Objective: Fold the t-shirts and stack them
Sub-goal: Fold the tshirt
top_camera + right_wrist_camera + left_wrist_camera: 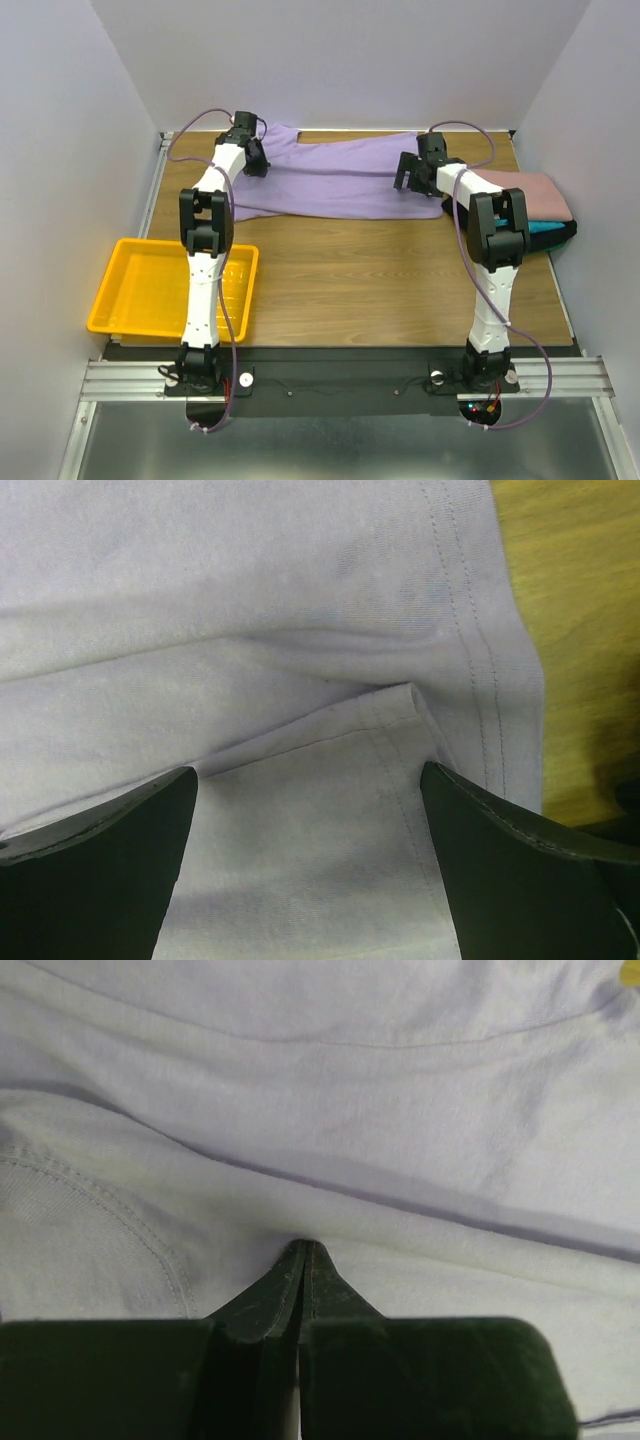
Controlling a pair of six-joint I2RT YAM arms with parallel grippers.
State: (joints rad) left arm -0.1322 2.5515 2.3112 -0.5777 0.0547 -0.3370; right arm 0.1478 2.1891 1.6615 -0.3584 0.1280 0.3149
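The lavender t-shirt (330, 180) lies spread across the far side of the table, partly folded over along its length. My left gripper (254, 160) is down on its left end. In the left wrist view the jaws (303, 1250) stand almost together, tips pinching a ridge of the pale cloth (350, 1090). My right gripper (408, 178) is over the shirt's right end. It is open, its fingers straddling a folded-over hem corner (395, 705) of the shirt (250, 600) without gripping it. Folded pink (535, 195), teal (548, 227) and black (562, 238) t-shirts sit stacked at the right edge.
A yellow plastic tray (140, 290) rests at the near left, partly under the left arm. Bare wooden table (380, 270) stretches between the shirt and the arm bases. White walls close in the back and both sides.
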